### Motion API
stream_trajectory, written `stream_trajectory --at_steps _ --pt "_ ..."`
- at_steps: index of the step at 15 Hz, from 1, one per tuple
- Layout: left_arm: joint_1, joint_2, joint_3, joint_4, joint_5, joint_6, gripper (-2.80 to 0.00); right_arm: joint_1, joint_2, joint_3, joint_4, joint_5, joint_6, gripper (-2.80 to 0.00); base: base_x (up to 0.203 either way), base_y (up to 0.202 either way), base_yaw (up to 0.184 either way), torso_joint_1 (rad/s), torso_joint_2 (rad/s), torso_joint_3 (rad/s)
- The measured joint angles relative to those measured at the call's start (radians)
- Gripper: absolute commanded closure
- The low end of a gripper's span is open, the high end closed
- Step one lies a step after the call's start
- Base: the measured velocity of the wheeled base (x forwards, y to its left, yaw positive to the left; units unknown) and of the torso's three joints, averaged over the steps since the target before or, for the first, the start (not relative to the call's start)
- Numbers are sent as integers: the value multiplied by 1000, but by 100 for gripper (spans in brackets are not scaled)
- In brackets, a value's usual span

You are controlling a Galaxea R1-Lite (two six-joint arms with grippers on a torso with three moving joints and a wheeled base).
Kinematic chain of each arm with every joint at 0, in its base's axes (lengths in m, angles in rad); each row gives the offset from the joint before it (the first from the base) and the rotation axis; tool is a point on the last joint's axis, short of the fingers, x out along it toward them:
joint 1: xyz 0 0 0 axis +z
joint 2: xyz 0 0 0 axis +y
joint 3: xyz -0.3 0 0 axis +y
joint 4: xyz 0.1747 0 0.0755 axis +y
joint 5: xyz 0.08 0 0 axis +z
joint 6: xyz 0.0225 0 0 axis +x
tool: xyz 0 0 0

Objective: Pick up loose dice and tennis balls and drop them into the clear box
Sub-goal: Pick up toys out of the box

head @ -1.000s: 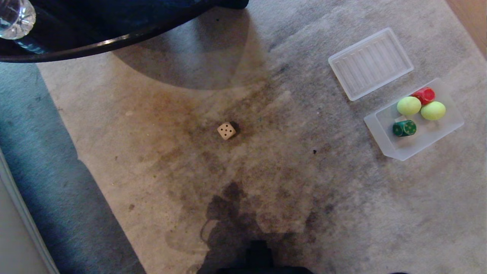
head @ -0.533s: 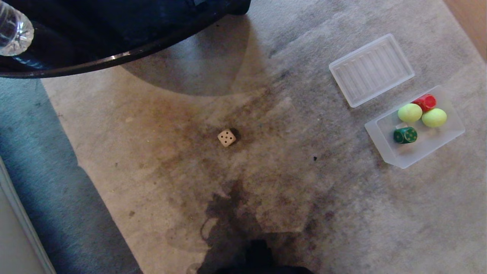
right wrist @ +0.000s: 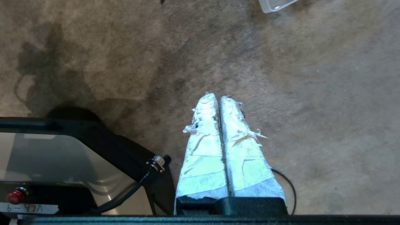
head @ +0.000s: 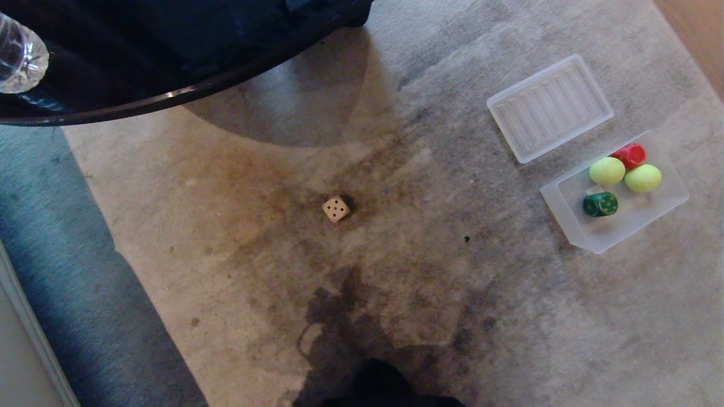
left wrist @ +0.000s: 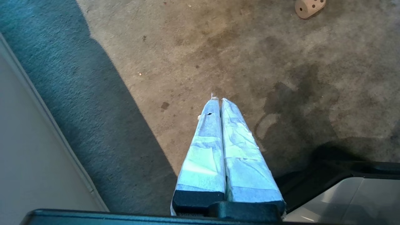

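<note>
The clear box (head: 667,206) sat off to the right on the carpet (head: 237,186), already holding both tennis balls and two dice — the beige die (head: 336,208) lay alone mid-carpet. Left gripper (left wrist: 217,100) and right gripper (right wrist: 217,97) hung clenched, empty. Best approach: centre over it, spread wide, descend square to its faces.

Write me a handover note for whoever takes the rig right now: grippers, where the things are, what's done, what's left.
Left gripper: shut, empty, parked above the carpet.
Right gripper: shut, empty, parked above the carpet.
Clear box, on the right: holds two tennis balls, the red die and the green die.
Lid: off, beside the box.
Left: the beige die, loose on the carpet mid-scene. No yellow die in view.
</note>
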Motion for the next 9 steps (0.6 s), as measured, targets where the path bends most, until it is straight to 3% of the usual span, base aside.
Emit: stream_trajectory --at_steps 2,9 --pt "0 0 0 0 -1 -1 0 2 0 0 0 0 1 0 3 -1 49 1 1 1" --pt "0 0 0 0 0 0 0 0 0 0 1 0 0 0 0 -7 162 2 3 1"
